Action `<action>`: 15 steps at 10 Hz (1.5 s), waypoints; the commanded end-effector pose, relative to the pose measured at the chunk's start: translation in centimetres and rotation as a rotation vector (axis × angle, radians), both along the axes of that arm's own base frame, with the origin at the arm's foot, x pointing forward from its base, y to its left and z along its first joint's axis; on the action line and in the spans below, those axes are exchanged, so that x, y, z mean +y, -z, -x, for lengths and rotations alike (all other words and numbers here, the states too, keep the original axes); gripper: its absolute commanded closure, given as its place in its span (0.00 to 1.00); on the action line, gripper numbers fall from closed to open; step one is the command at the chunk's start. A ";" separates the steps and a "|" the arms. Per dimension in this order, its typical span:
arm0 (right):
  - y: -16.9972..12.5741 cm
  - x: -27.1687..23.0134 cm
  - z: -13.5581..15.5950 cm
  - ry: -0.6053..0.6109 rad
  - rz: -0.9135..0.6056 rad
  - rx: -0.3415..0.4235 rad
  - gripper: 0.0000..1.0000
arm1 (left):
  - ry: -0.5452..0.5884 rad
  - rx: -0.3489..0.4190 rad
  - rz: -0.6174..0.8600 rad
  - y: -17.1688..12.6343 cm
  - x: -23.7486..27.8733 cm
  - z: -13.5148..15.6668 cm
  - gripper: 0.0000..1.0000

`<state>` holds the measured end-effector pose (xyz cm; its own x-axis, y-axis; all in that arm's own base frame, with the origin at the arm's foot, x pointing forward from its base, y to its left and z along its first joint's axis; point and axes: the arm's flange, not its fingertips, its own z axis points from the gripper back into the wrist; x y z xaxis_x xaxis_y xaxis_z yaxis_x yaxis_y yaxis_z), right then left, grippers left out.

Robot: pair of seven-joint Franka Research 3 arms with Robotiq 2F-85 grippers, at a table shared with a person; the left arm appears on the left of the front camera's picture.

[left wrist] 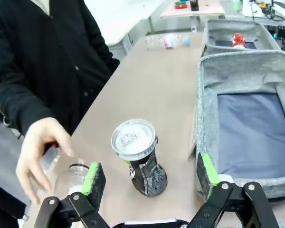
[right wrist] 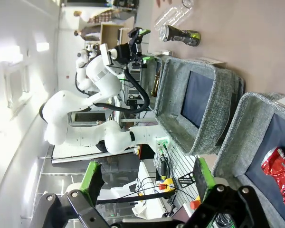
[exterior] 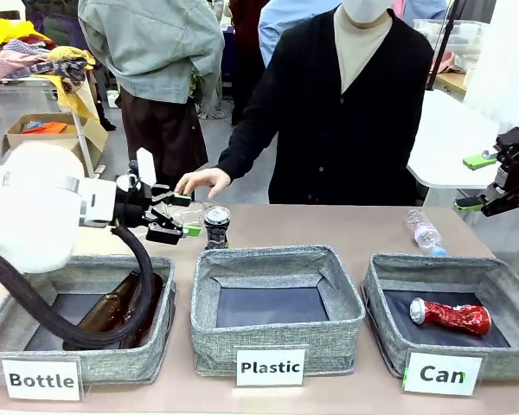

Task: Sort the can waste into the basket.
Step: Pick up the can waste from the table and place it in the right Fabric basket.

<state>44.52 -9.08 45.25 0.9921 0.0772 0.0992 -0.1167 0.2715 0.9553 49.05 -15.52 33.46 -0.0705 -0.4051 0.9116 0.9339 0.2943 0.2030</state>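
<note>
- Left claw [exterior: 187, 215] spread wide, just beside the upright black can [exterior: 216, 226] near the bench's [exterior: 329, 226] far edge.
- Right claw [exterior: 475, 182] spread, raised by the right edge.
- Red can [exterior: 450, 316] lies in the basket [exterior: 502, 359], near right corner.

Brown bottles [exterior: 108, 316] in Bottle bin [exterior: 86, 359], Plastic bin [exterior: 277, 335] empty, clear bottle [exterior: 422, 232] on bench

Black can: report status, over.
Left gripper open, lined up on standing black can, no grip. Right gripper open, raised at the right side. Red can in Can basket. Person's hand and clear bottle close beside left gripper.
</note>
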 end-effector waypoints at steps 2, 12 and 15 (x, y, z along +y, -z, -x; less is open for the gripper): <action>-0.2 -0.3 0.0 -0.017 -0.006 -0.016 0.00 | -0.006 0.042 0.171 -4.8 10.5 3.8 0.00; -0.2 -0.3 0.0 -0.017 -0.006 -0.016 0.00 | -0.158 0.057 0.409 -5.6 39.7 15.3 0.00; -0.2 -0.3 0.0 -0.017 -0.006 -0.016 0.00 | -0.123 0.067 0.435 -5.1 36.9 13.6 0.00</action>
<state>44.55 -9.10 45.24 0.9921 0.0774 0.0988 -0.1163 0.2711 0.9555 34.26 22.75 37.88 0.0342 0.0127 0.9993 0.8870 0.4604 -0.0362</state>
